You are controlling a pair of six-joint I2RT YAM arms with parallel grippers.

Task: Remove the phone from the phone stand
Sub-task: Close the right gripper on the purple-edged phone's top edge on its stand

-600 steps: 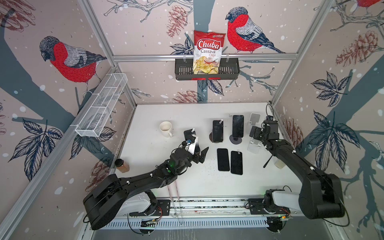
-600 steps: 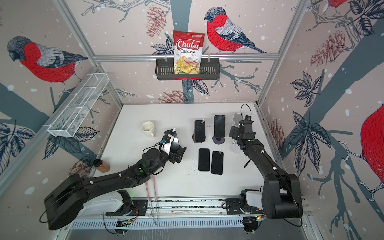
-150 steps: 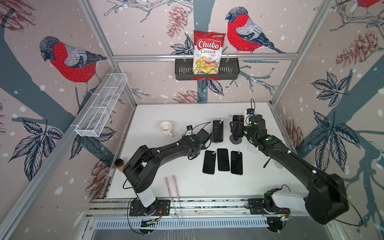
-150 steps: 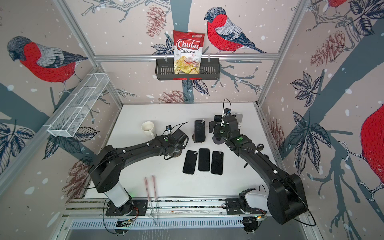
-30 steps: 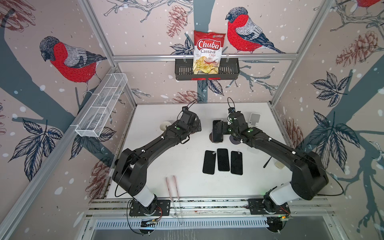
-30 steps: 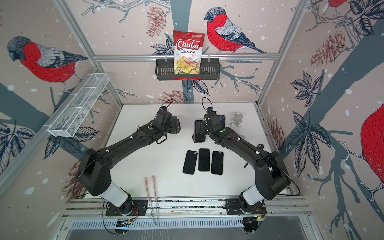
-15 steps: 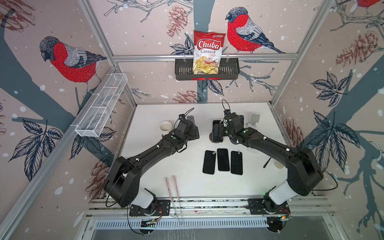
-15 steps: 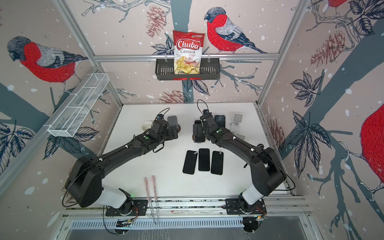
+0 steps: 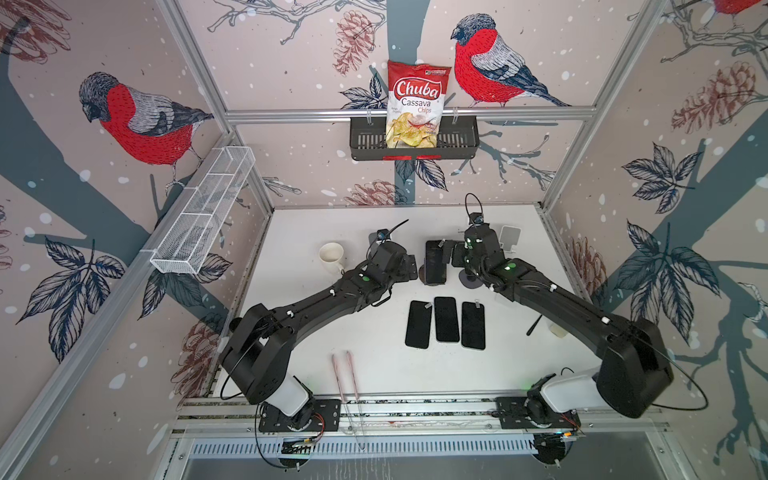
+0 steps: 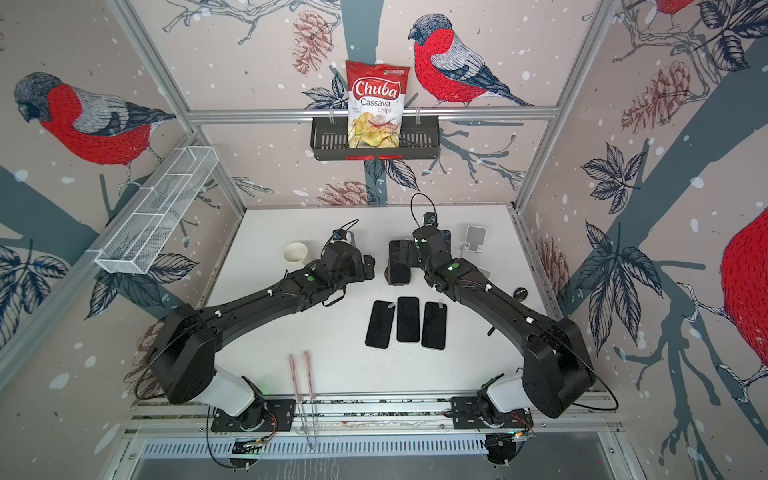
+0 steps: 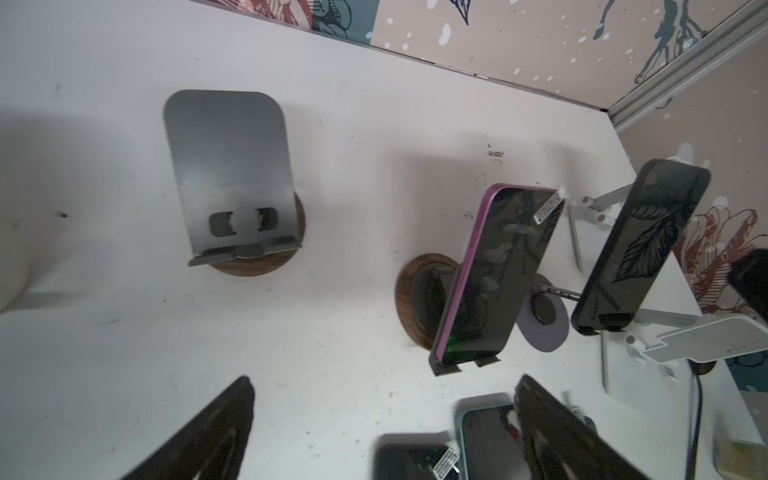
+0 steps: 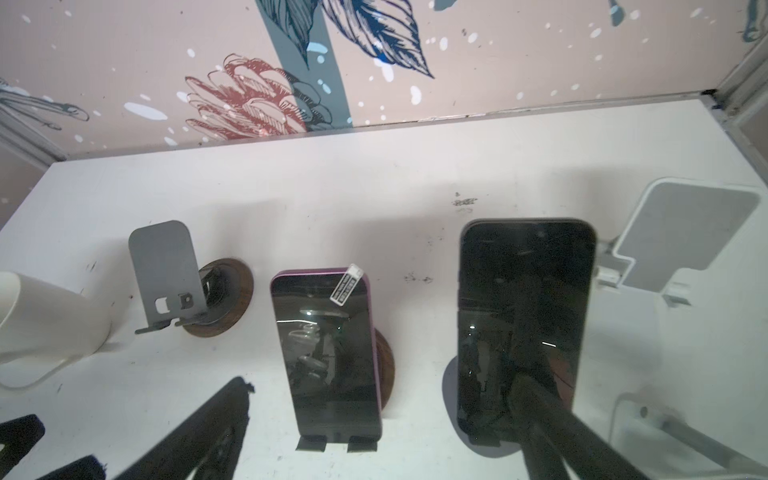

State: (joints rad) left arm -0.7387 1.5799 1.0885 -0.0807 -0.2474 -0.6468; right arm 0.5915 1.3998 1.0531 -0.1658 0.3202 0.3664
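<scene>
A white table (image 9: 332, 332) in a booth papered with red-breasted birds, and two black robot arms reaching in from the near edge toward a row of phone stands at the back. Three flat phones (image 9: 445, 319) lie face up side by side in the middle of the table, while two more are propped upright on stands behind them. One is a purple-edged phone (image 9: 435, 262) leaning on a wood-based stand (image 11: 409, 299). The other is a dark phone (image 12: 523, 316), just beside it on a stand with a round purple foot. An empty grey stand (image 11: 226, 166) sits further along, near a cream mug (image 9: 331, 255). The right gripper (image 12: 380, 382) has its jaws spread wide and holds nothing. Its wrist camera shows the purple-edged phone between its two fingers, with one finger crossing in front of the dark phone. The left gripper (image 11: 385, 380) is also wide open and empty, hanging over bare table between the grey stand and the purple-edged phone. This looks like the approach to the next phone, most likely the purple-edged one, with no grasp made yet. The next move would call for bringing the fingers down either side of the phone's long edges, closing firmly, then lifting it up and out of the stand's front lip without tipping the stand or knocking its neighbour.
</scene>
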